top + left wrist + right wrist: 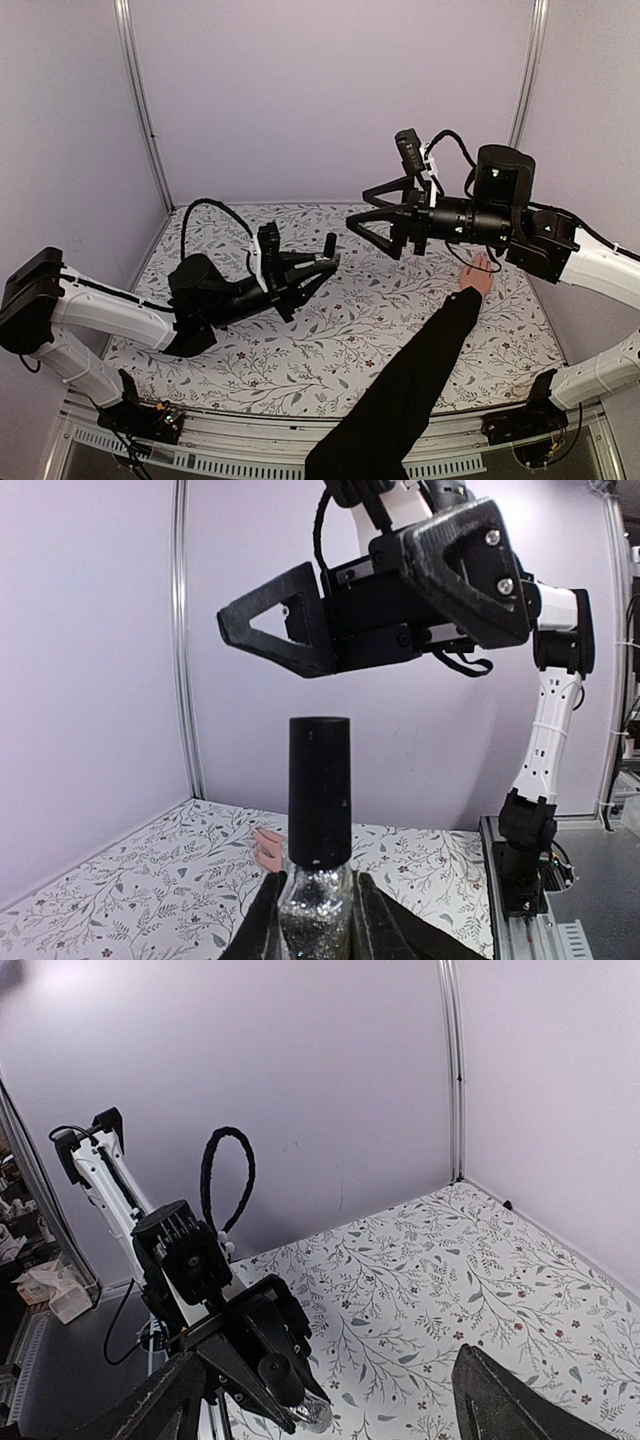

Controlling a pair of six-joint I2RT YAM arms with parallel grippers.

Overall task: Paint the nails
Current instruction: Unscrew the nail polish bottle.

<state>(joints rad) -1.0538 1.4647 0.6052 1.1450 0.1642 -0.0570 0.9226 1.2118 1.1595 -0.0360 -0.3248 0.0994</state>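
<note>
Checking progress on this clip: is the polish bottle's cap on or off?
On. The black cap sits atop the glitter bottle, which the left gripper clamps upright in the left wrist view.

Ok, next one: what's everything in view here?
bottle: one, silver glitter with a black cap, in the left gripper
table: one, white floral cover, filling the middle
hand: one, bare, light-skinned, right side of the table, fingers partly hidden from above; nails too small to make out
sleeve: one, black, reaching in from the near edge
left gripper: one, black, shut on the bottle
right gripper: one, black, open and empty, raised above the table
</note>
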